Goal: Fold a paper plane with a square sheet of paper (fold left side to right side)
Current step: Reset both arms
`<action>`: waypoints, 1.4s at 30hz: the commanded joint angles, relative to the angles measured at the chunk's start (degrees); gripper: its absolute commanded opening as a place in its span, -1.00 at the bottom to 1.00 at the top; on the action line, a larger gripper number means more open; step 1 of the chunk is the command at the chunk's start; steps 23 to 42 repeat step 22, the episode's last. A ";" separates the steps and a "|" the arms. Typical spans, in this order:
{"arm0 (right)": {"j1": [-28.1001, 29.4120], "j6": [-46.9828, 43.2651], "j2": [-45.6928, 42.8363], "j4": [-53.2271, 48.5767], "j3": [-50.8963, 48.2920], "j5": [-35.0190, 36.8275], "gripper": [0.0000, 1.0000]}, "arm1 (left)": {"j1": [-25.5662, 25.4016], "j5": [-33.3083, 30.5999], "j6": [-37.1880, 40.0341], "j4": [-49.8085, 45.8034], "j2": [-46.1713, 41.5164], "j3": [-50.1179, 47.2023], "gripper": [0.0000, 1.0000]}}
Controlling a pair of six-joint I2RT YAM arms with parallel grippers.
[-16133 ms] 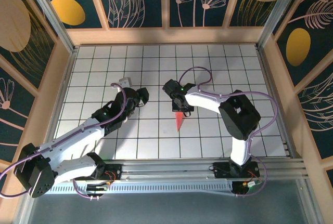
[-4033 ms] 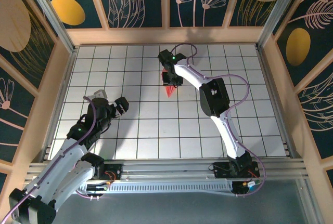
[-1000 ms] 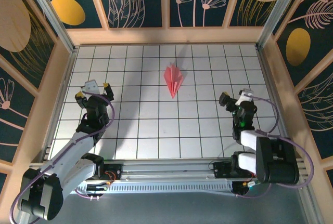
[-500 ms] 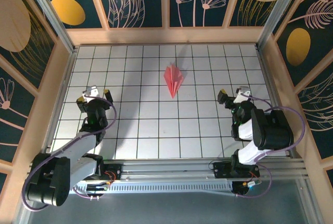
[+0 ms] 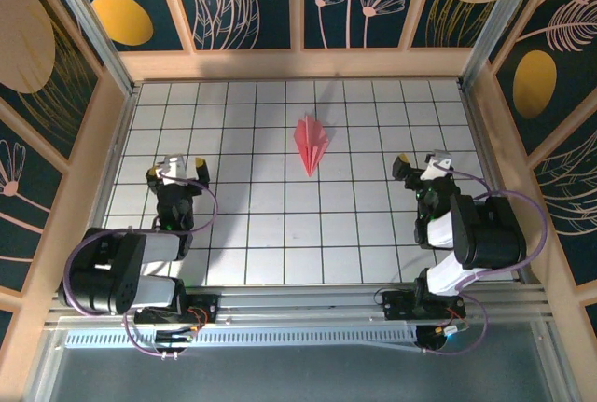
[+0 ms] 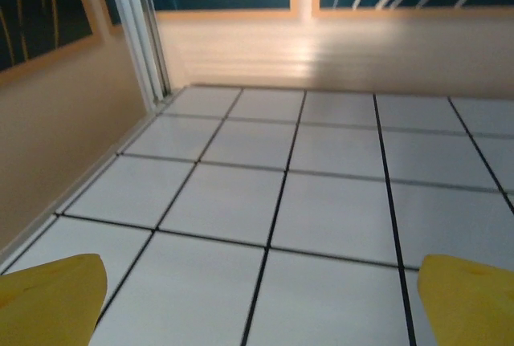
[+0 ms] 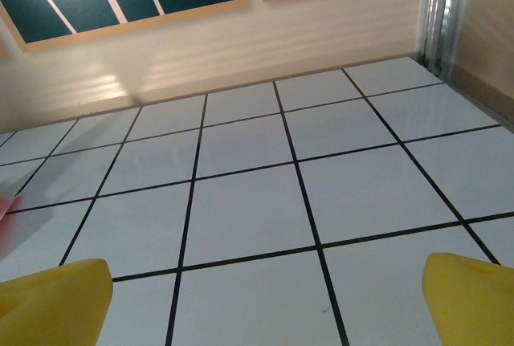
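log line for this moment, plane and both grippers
paper plane: folded, lying free on tiled table | left gripper: open, empty, near left | right gripper: open, empty, near right

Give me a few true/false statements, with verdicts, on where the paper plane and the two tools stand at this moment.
1. The paper plane lies on the tiled table, touched by neither tool. True.
2. The left tool is shut on the plane. False: it is open and empty, on the left side of the table.
3. The right tool stands open. True.
4. The plane's narrow tip points at the far wall. False: it points toward the table's near edge.
5. The paper is a flat unfolded square. False: it is folded into a pointed dart.
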 commanded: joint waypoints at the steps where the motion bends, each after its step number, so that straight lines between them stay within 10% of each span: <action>1: 0.79 -1.38 0.08 2.36 0.54 2.31 0.98 | 3.45 3.75 -1.32 17.13 5.94 -2.94 0.97; 8: 0.83 -1.47 0.15 2.15 0.70 2.38 0.99 | 5.14 2.99 -3.73 5.05 8.26 4.46 0.98; 42: 1.01 -1.56 0.11 1.04 1.23 2.81 0.99 | 6.23 4.01 -4.37 5.85 8.16 3.92 0.98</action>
